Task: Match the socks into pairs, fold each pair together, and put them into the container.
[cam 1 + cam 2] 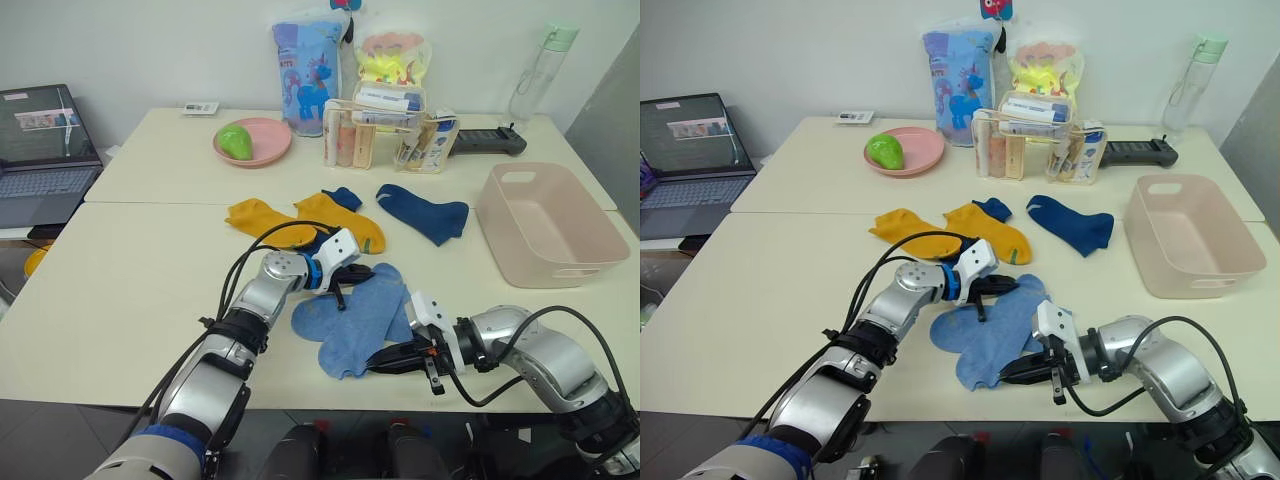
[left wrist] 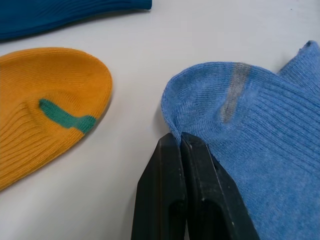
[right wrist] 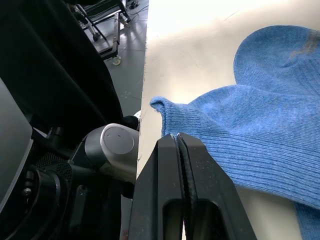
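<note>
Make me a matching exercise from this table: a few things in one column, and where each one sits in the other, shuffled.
Things:
1. light blue socks
2. pink tub
3. green fruit
4. laptop

Places:
A. on the round pink plate at the back
B. at the front table edge, between the left claw and the right claw
C. off the table's left side
D. on the table's right side

Pairs: 1-B, 2-D, 3-A, 4-C
</note>
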